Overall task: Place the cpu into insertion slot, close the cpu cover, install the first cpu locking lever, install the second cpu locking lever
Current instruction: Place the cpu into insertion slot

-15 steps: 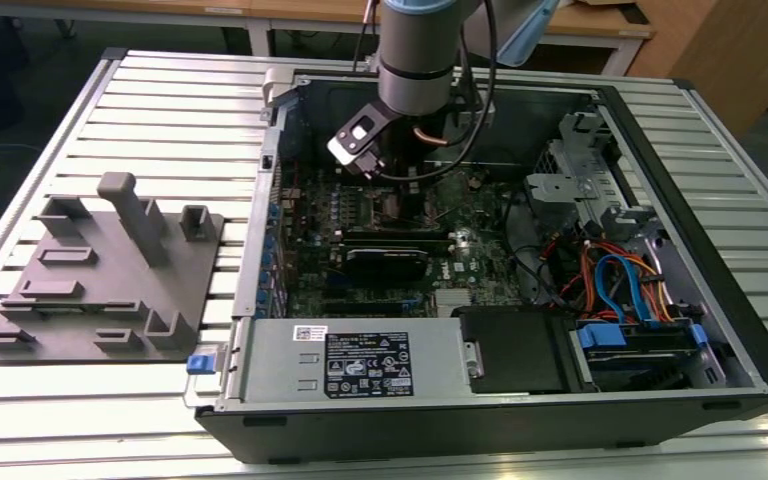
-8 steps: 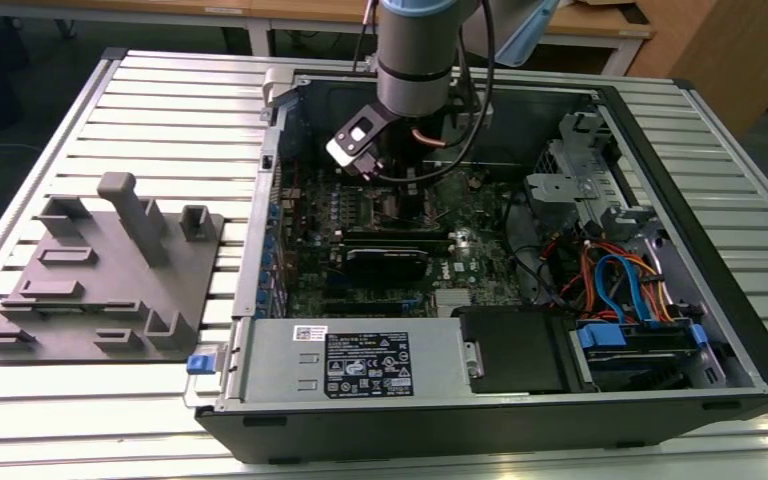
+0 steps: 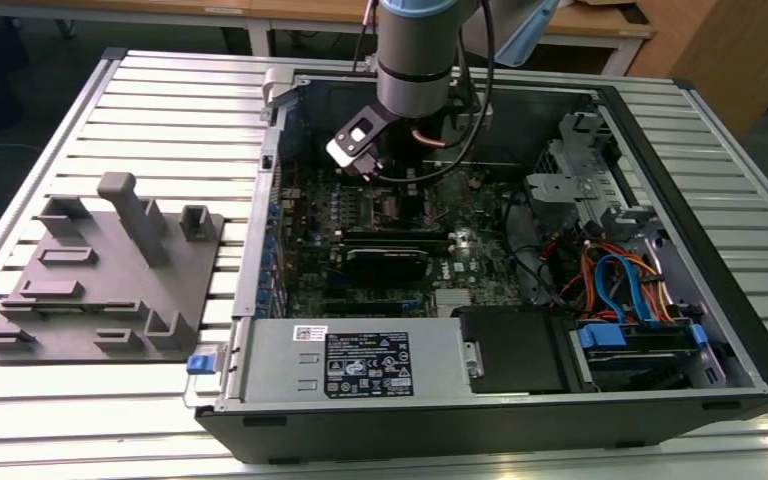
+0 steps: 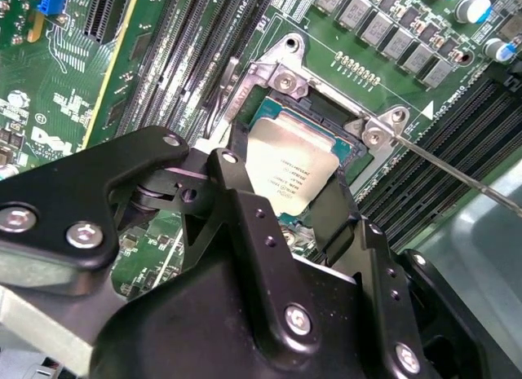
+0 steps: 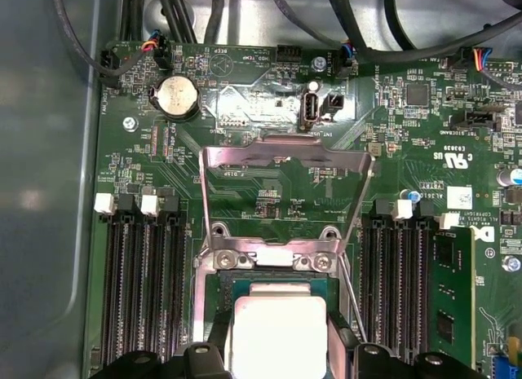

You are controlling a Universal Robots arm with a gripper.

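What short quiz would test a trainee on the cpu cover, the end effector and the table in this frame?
1. True or false: the cpu cover lies shut over the cpu.
2. What is the end effector nearest to? A the cpu; B the round battery; C the blue cables.
3. What rests on the table at the exterior view's left of the computer case?
Key: 1 false, the cover stands raised. 2 A. 3 a grey fixture.

Grey fixture block (image 3: 104,290) beside open computer case (image 3: 491,432) on slatted table (image 3: 171,110)
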